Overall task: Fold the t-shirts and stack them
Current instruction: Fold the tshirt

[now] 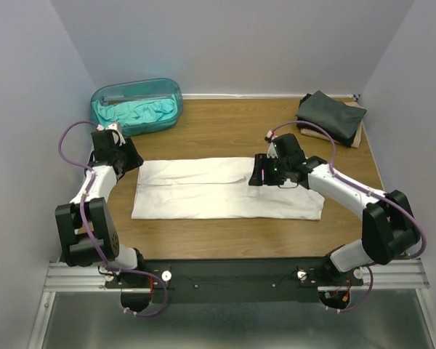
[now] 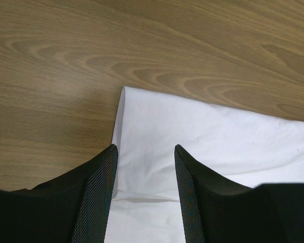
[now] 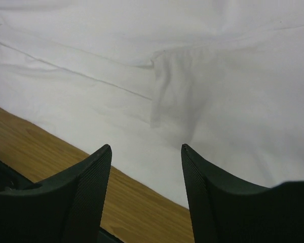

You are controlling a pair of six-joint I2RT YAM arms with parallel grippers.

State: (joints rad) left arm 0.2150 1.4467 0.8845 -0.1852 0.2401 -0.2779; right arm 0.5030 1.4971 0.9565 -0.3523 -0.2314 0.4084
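White t-shirt (image 1: 203,190) lies flat across the middle of the desk (image 1: 225,131) as one long strip, already narrowed lengthwise, with a creased flap near its middle. The left end effector (image 2: 144,149) hovers over the strip's left end, by its upper corner, jaws apart and holding nothing. The right end effector (image 3: 146,148) sits low over the right-of-centre part beside that flap, its jaws also apart with no cloth between them. A teal t-shirt (image 1: 134,111) waits in the tub (image 1: 167,91) at upper left, and dark folded t-shirts (image 1: 333,113) sit at upper right. The lengthwise folds look finished and the crosswise fold seems due: that calls for pinching one short end cleanly through all its layers and carrying it over onto the other without dragging the strip askew.
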